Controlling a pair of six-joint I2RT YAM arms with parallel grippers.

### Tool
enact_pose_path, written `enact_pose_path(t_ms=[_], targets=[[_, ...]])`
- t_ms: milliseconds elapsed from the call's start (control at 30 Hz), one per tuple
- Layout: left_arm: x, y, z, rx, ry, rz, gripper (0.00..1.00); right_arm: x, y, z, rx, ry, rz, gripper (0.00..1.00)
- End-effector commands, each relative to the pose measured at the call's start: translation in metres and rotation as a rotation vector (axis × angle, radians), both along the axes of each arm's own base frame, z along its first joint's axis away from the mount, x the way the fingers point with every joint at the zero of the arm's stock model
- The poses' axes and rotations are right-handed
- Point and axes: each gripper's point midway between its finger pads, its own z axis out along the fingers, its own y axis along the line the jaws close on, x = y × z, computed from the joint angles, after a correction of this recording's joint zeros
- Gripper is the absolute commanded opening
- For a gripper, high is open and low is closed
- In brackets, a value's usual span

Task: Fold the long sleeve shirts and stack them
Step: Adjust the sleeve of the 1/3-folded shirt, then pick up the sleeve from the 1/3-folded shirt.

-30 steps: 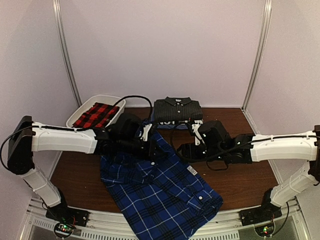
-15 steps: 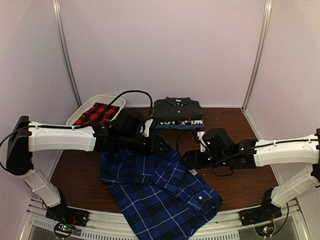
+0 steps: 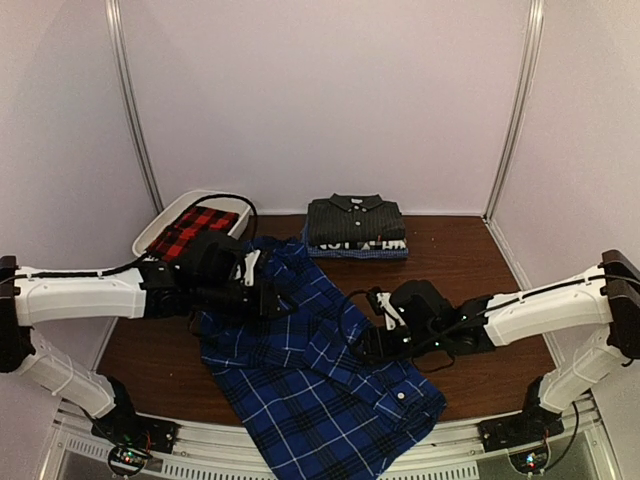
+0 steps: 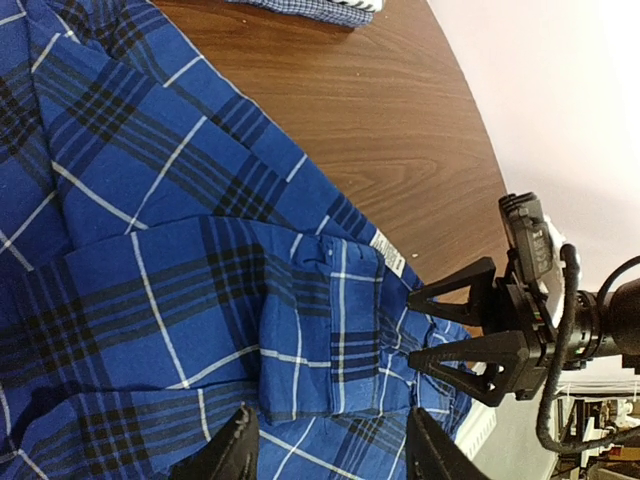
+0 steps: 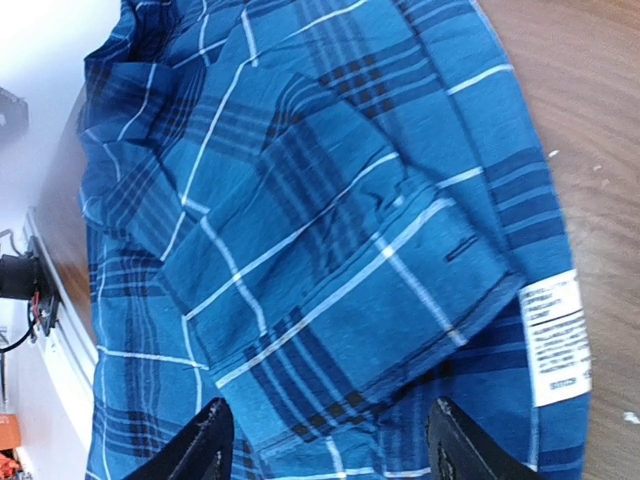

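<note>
The blue-and-black plaid shirt [image 3: 310, 375] lies spread, rumpled, across the middle of the table, with a folded sleeve [image 4: 300, 330] on top of it. My left gripper [image 3: 272, 298] hovers open over the shirt's upper left part, nothing between its fingers [image 4: 238, 450]. From the right, my right gripper [image 3: 365, 345] stands open just above the sleeve cuff [image 5: 380, 260], beside a white label [image 5: 555, 335]. The dark charcoal striped shirt [image 3: 355, 220] sits folded at the back. A red-and-black plaid shirt [image 3: 195, 228] lies in the tub.
The white plastic tub [image 3: 150, 235] stands at the back left. Bare brown tabletop [image 3: 470, 250] shows right of the blue shirt. The shirt's lower corner hangs over the near table edge [image 3: 300, 455]. White walls and metal posts close in the back.
My left gripper has opened, let go of the blue shirt and drawn back to the left. The right gripper has moved toward the near edge, over the sleeve cuff.
</note>
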Motion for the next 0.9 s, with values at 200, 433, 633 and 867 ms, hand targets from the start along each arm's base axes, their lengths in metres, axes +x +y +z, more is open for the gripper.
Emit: enact_pose_path(t_ms=[200,433,633,867], targets=[[0.008,0.045,0.012,-0.013,-0.021,0.105,0.5,-0.015,0.008,-0.023,0.082,0.105,-0.032,0.65],[0.008,0.059,0.011,0.002,-0.014,0.122,0.5,-0.013,0.019,-0.031,0.136,0.137,-0.044,0.65],[0.008,0.061,0.014,0.005,-0.016,0.119,0.5,-0.006,0.029,-0.03,0.168,0.135,-0.058,0.63],[0.011,0.066,0.015,0.017,-0.022,0.127,0.5,0.003,0.036,-0.025,0.172,0.117,-0.075,0.46]])
